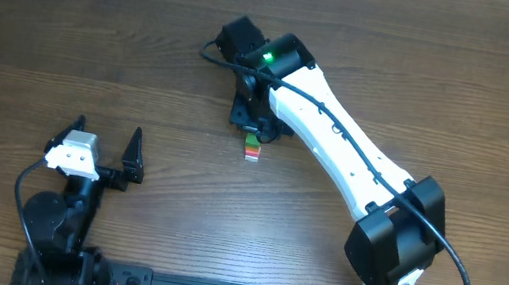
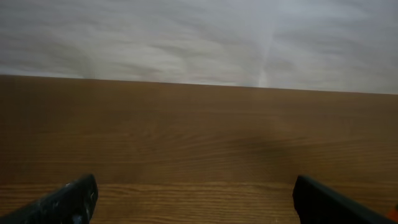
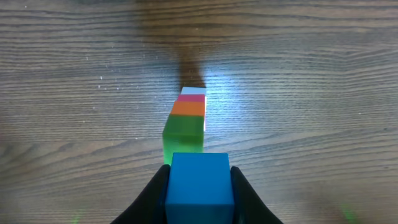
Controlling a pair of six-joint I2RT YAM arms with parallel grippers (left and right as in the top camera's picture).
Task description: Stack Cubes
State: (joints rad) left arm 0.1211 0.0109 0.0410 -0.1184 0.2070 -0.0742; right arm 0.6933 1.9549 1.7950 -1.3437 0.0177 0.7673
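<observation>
My right tool (image 3: pixel 199 186) is clamped on the blue cube (image 3: pixel 199 177), held close by the cube stack (image 3: pixel 185 124) near the desk's (image 1: pixel 447 70) centre, evidently for placing on top; my left tool (image 1: pixel 108 131), jaws apart, rests at eight o'clock from that stack, clear of the work.

Blue cube (image 3: pixel 199 185): solid blue, square to the view and level. It was pinched on two opposite sides by the right gripper (image 3: pixel 198 177) and held off the table (image 3: pixel 323 93).

Stack (image 3: pixel 186 121) of four cubes stood upright on the wood near mid-table, also seen in the top view (image 1: pixel 253 147). Order bottom to top: white cube (image 3: pixel 193 91), pink cube (image 3: pixel 192 98), orange cube (image 3: pixel 188 107), green cube (image 3: pixel 183 134). Edges roughly flush, with no obvious lean.

Blue cube sat just beside the green top and overlapped its near edge in the wrist view. Couldn't tell if they touched.
</observation>
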